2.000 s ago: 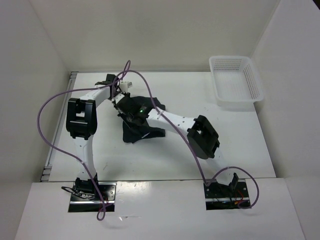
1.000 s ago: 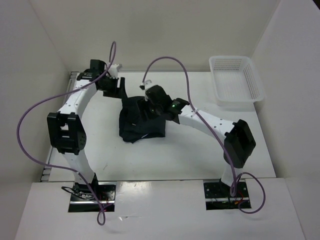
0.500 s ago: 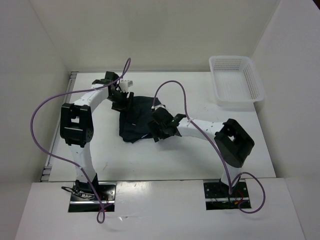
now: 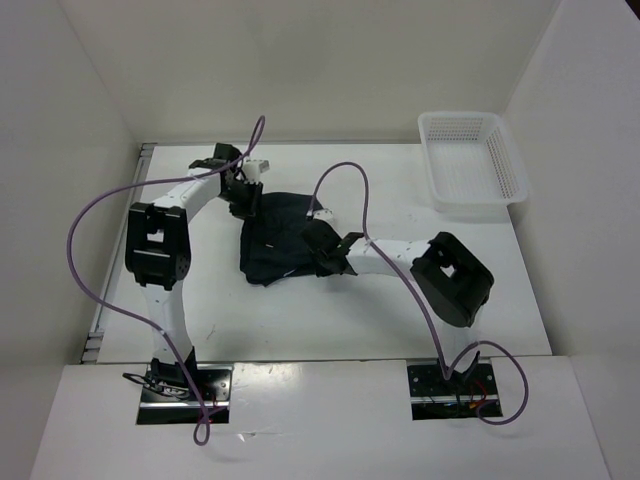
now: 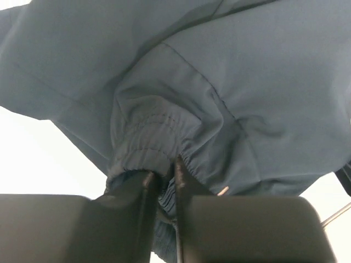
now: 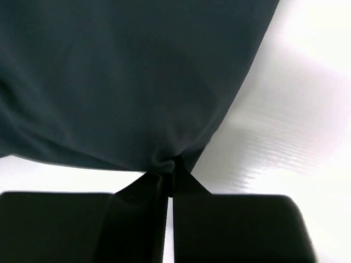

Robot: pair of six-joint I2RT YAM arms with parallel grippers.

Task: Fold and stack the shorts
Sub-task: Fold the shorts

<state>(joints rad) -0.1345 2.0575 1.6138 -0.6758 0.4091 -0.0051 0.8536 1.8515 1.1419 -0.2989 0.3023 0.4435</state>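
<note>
Gripping the shorts (image 4: 283, 240) rumpled on the table (image 4: 400, 310), left gripper (image 5: 166, 181) pinched onto the waistband and right gripper (image 6: 167, 183) onto a fabric edge, we judge folding barely begun and stacking not yet done.

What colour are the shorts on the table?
Plain dark navy shorts, no pattern; the left wrist view shows it best.

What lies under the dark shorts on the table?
Around the shorts only the white table shows. What lies beneath the fabric is covered. The left gripper pinches its gathered edge; the right gripper pinches another edge.
</note>
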